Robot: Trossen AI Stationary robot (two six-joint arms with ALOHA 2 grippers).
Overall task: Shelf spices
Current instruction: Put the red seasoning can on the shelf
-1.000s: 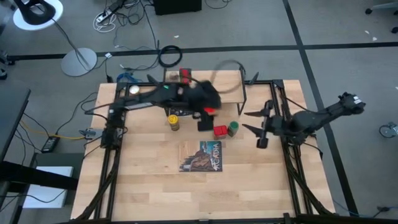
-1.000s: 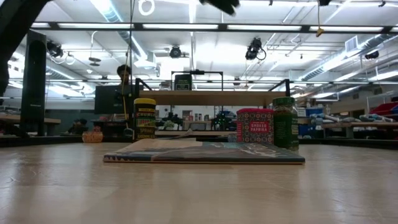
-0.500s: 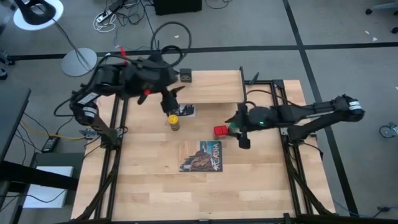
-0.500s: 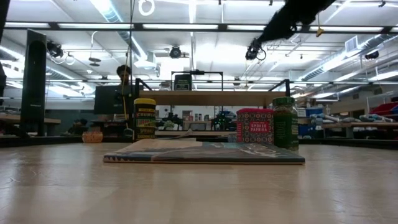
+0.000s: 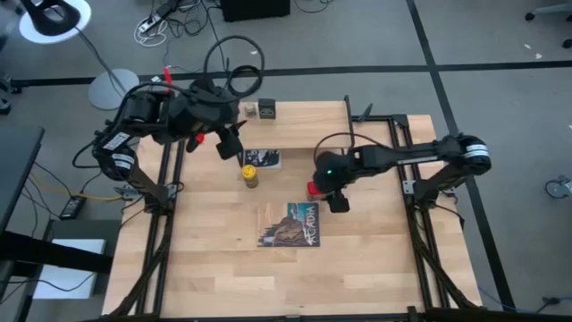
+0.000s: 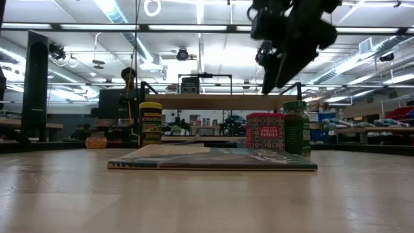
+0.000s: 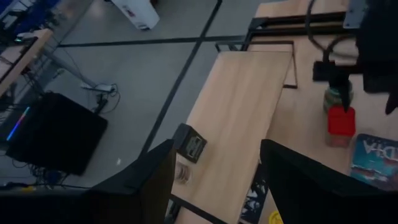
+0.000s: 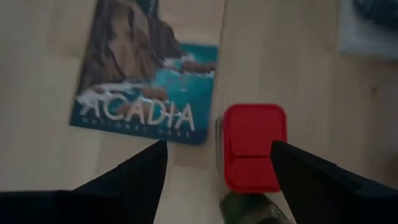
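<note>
On the tabletop (image 5: 214, 268), the shelf (image 5: 304, 124) carries the black tin (image 5: 265, 110), beyond the left jaws (image 5: 229, 146), which are apart. The right jaws (image 8: 217, 165), also apart, hover over the red tin (image 8: 252, 146); the green-capped jar (image 6: 296, 127) stands beside it.

Grey floor (image 5: 500, 54), ceiling lights (image 6: 194, 27)

Bright, even light falls from long ceiling lamps (image 6: 194, 27), which glare white in the low view. There the near counter (image 6: 207, 200) is soft and out of focus. Shadows on the counter from above are faint. Both wrist views are blurred, with the red tin (image 8: 254, 147) smeared at its edges.
</note>
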